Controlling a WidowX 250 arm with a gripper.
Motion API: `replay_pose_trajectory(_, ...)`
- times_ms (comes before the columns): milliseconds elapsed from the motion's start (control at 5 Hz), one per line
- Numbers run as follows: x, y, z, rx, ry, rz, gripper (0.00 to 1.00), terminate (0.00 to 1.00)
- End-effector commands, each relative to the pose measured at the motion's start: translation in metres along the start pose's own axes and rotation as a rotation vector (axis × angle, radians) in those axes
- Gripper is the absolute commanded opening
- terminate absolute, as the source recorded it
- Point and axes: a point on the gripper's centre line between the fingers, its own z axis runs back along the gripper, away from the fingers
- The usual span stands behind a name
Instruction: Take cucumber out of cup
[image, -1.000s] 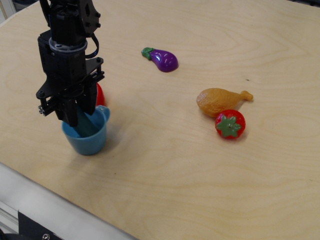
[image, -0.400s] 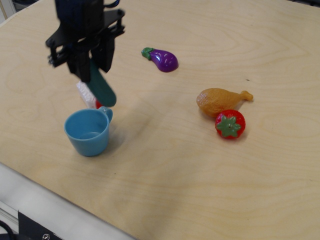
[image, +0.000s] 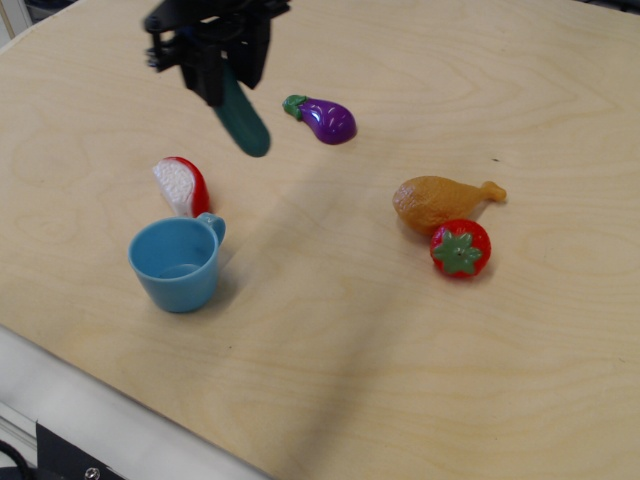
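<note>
Cucumber: the smooth dark teal-green plastic toy cucumber (image: 241, 118) hangs tilted in the air, far from the cup, its upper end pinched.
End effector: the black end effector (image: 222, 70) at the far left is closed on the cucumber, above the tabletop.
Cup: the small light-blue plastic cup (image: 176, 264) with a side handle stands upright near the left, nothing visible inside.
Beside cup: a red-and-white wedge-shaped toy (image: 182, 186) lies just beyond it.
Further out: a purple toy eggplant (image: 325, 119) far centre; an orange toy chicken drumstick (image: 440, 201) and a red toy strawberry (image: 460, 248) touching at right.
Surface: pale wooden tabletop (image: 330, 330).
</note>
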Motion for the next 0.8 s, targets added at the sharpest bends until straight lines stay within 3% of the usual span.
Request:
replay_pose_trajectory(0, -0.021, -0.076, -0.01, -0.081, 0.02, -0.088, 0.0, 0.0)
replay_pose_trajectory(400, -0.048, -0.137, -0.034, -0.107, 0.074, -0.102, 0.0, 0.0)
replay_pose_trajectory(600, -0.072, -0.153, -0.038, -0.122, 0.113, -0.098, 0.0, 0.0)
